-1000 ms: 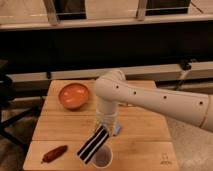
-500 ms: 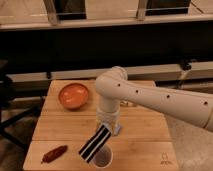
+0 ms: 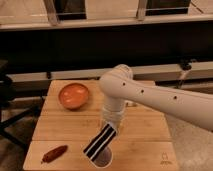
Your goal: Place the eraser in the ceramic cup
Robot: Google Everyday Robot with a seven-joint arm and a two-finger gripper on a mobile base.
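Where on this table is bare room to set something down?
The table is bare between the orange bowl and the sausage-shaped thing, and right of the ceramic cup. The middle front is crowded: the gripper, shut on the eraser, hangs above the cup.

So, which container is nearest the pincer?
The small pale cup at the front edge, below the pincer holding the striped eraser; the orange bowl sits farther.
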